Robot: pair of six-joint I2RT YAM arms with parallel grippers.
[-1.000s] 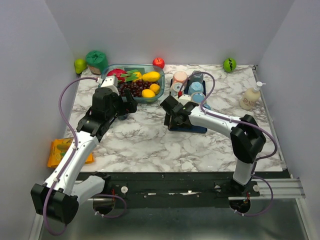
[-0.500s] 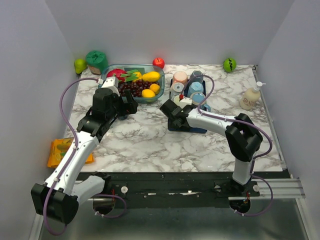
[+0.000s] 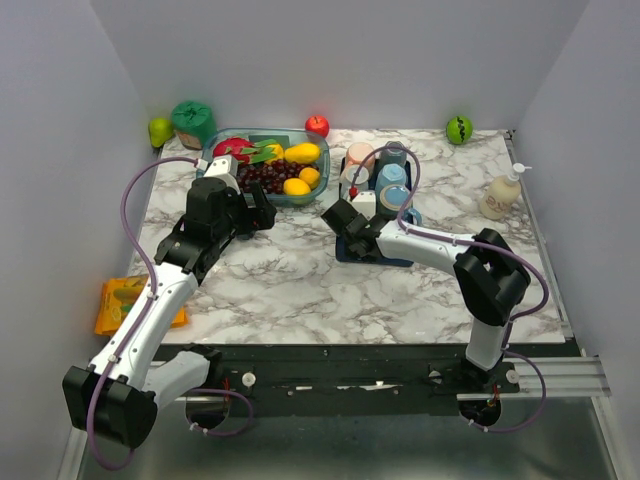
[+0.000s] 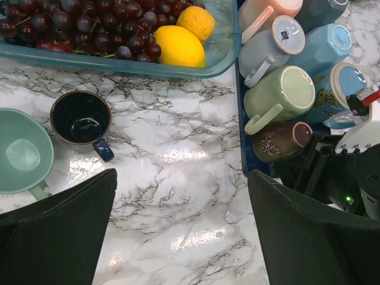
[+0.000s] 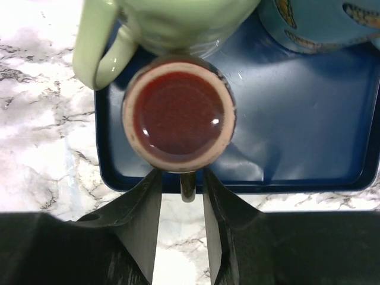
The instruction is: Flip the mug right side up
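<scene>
Two arms reach over a marble tabletop (image 4: 178,196). The task's thing, a brown mug (image 5: 178,113), stands upside down at the near left corner of a blue tray (image 5: 309,119). It is packed just beside a pale green mug (image 5: 178,18) and other overturned cups. Its flat base faces up toward the right wrist camera.

The right end effector (image 5: 182,178) sits low at the tray's near edge. Its fingers (image 5: 142,219) are narrowly spread, one on each side of the mug's handle (image 5: 188,187), which points toward the arm. Slivers of tabletop show between fingers and handle, so they do not appear to pinch it yet.

The left end effector (image 4: 181,178) hovers over bare marble with its fingers wide apart, holding nothing. Near it, a dark mug (image 4: 80,117) and a teal cup (image 4: 21,151) stand upright on the tabletop, in front of a fruit dish (image 4: 219,59).

The task looks barely begun. The approach seems done, with the handle lined up between the fingers. Closing on the handle, lifting the mug out, turning it over and setting it down all appear to remain.
</scene>
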